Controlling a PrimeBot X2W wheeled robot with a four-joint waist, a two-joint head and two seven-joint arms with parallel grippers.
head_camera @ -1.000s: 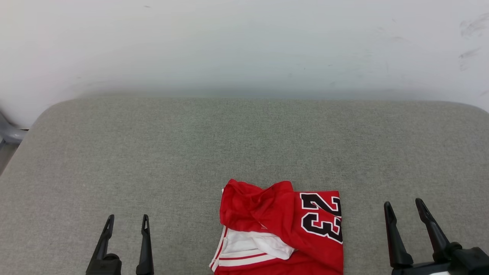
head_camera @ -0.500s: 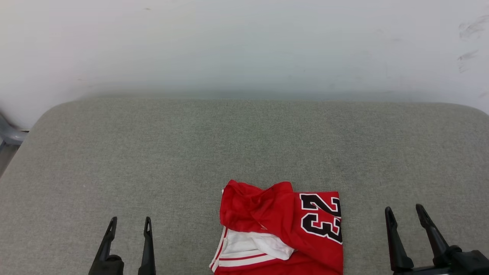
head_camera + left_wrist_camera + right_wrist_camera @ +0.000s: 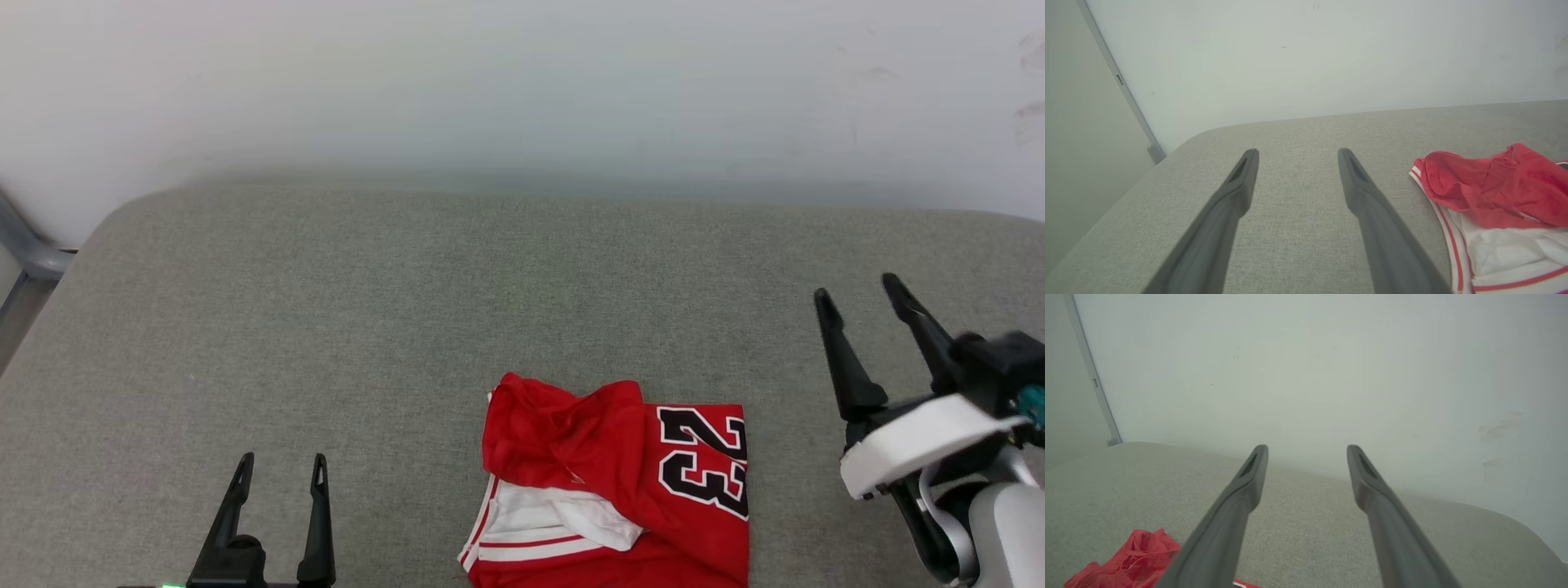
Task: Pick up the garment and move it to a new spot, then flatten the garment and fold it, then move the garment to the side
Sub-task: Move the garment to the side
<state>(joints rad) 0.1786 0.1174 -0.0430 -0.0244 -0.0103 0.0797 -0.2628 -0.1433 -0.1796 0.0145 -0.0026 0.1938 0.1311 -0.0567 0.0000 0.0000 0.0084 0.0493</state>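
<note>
The bench (image 3: 343, 327), padded in grey woven fabric with rounded far corners, is carrying the garment (image 3: 604, 449) directly on its surface. The garment, red with a white sleeve, red-white stripe trim and a black white-outlined "23", is lying bunched and partly folded near the front edge, right of centre.

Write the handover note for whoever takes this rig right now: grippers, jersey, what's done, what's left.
Left gripper: open, empty, left of the jersey, apart from it.
Right gripper: open, empty, right of the jersey, apart from it.
Jersey: lies rumpled at the near edge of the grey cushion, number 23 up, white sleeve showing.
Done: nothing evident; the jersey is neither flat nor neatly folded.
Left: pick it up, move it, flatten, fold, set aside.
</note>
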